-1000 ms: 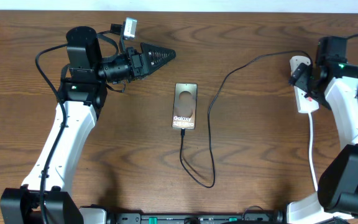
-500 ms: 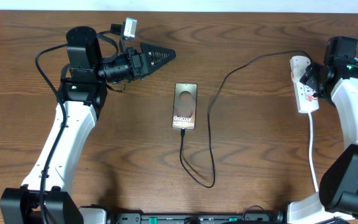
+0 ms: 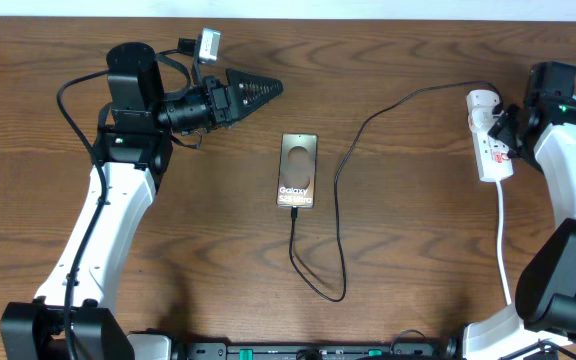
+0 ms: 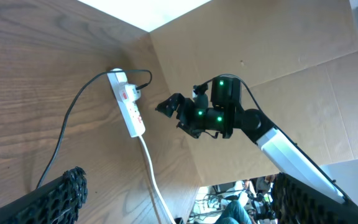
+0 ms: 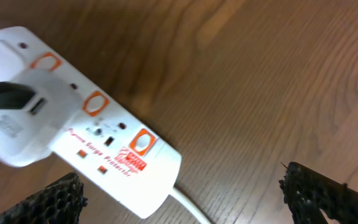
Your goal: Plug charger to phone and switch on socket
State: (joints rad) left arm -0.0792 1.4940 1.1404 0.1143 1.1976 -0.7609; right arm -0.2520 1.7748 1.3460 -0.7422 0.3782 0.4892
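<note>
Closest in, the right gripper (image 5: pixel 179 180) hangs over the socket (image 5: pixel 114 146) with its fingers (image 5: pixel 55 199) spread wide and nothing between them. In the right wrist view the strip lies up and to the left of the gap, not centred under it. Its long axis runs on a diagonal, from the round plug head (image 5: pixel 17 124) at upper left down to the thick white cord (image 5: pixel 188 205) leaving at lower right. Three orange-rimmed switches (image 5: pixel 94 102) sit in a row along that axis. The one just beside the plug head looks like the one to press, so a fingertip has to travel up-left along the strip. Whether any switch is already on, cannot tell.

From the left wrist view, the right gripper sits raised and off to one side of the strip, apart from it.

Further out, the charger (image 3: pixel 340 200) runs from the plug head across the table (image 3: pixel 418 250), loops toward the near edge, and its tip meets the lower edge of the phone (image 3: pixel 298 170). It appears seated; too small to be sure. The phone lies flat at mid-table, long axis front to back.

Farthest, the left gripper (image 3: pixel 273 88) is held above the table beyond the phone, open and empty, well apart from the socket. The right arm is plainly the nearer one for the switch.
</note>
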